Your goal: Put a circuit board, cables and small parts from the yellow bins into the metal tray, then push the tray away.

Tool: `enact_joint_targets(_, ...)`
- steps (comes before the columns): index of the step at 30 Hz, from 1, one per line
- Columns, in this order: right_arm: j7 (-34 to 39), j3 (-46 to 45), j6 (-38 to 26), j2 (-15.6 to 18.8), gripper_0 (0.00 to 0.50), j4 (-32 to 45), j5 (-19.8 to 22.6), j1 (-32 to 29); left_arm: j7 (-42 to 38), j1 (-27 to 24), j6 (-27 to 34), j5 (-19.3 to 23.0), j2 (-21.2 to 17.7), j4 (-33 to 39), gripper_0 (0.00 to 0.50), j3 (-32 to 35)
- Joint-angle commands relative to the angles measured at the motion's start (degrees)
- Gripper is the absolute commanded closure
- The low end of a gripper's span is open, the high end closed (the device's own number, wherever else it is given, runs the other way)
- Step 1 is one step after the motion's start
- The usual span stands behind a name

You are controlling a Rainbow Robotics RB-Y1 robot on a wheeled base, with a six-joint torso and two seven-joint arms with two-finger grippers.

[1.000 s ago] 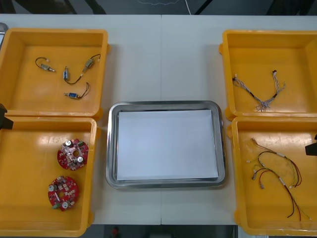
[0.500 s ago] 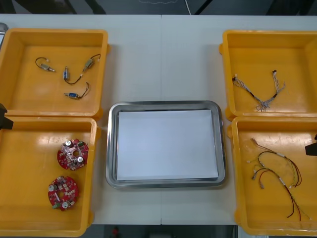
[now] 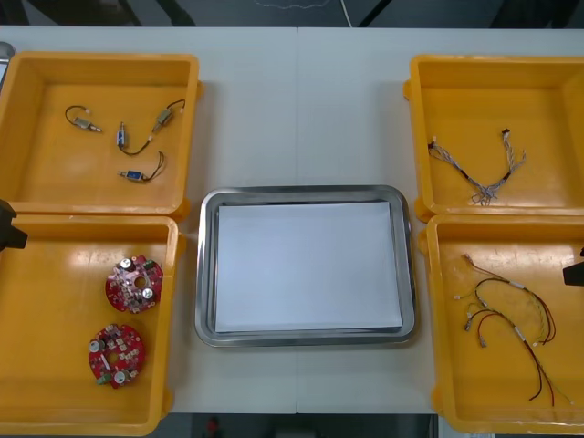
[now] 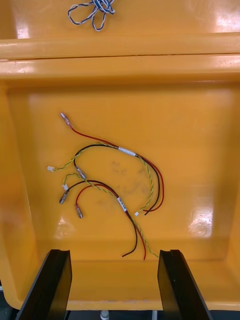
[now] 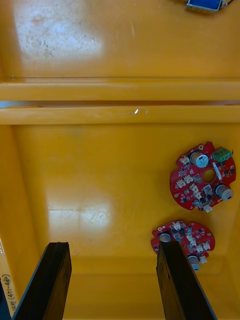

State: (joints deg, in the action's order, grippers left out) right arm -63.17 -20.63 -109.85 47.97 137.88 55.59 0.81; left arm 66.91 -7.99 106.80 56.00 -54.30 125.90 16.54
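Nothing packed yet: both grippers poised over the near bins, tray bare.

The left gripper (image 5: 112, 250), fingers apart and holding nothing, hung at the left edge of the near-left bin (image 3: 55, 401). The two circuit boards (image 3: 134, 283) lay to its right, toward the metal tray (image 3: 205, 274), whose white inside was empty. The right gripper (image 4: 114, 252), fingers also apart, waited over the red and yellow cables (image 4: 110, 185) in the near-right bin (image 3: 474, 401). The step in hand looked like a first pick. For a board, the left arm would do well to shift right, centre over one disc, straddle its rim and stay clear of its neighbour.
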Motion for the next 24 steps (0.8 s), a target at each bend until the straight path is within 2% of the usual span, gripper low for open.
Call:
enact_joint_targets(1, 0.2, -2.0, -0.2, 2.1, 0.000, 2.4, 0.6, -0.4, 1.3, 1.0, 0.0, 0.2, 0.5, 0.7, 0.000, -0.1)
enact_joint_targets(7, -0.8, -2.0, -0.2, 2.1, 0.000, 3.0, 0.8, -3.0, -2.7, 2.1, -1.6, 1.0, 1.4, 0.7, 0.000, -0.1)
enact_joint_targets(13, -2.3, -2.0, -0.2, 2.1, 0.000, 4.1, -0.4, -7.6, -4.6, 6.5, -8.1, 1.2, 2.4, 0.7, 0.000, -0.1)
enact_joint_targets(15, -5.6, -2.0, -0.1, 2.1, 0.000, 4.1, -0.9, -9.3, -5.2, 8.8, -10.6, 1.1, 2.8, 0.7, 0.000, -0.1)
enact_joint_targets(24, -18.0, -0.7, 10.2, 2.1, 0.000, 4.0, -4.4, -16.9, -7.8, 16.3, -18.0, 1.1, 5.2, 0.7, 0.000, -0.1)
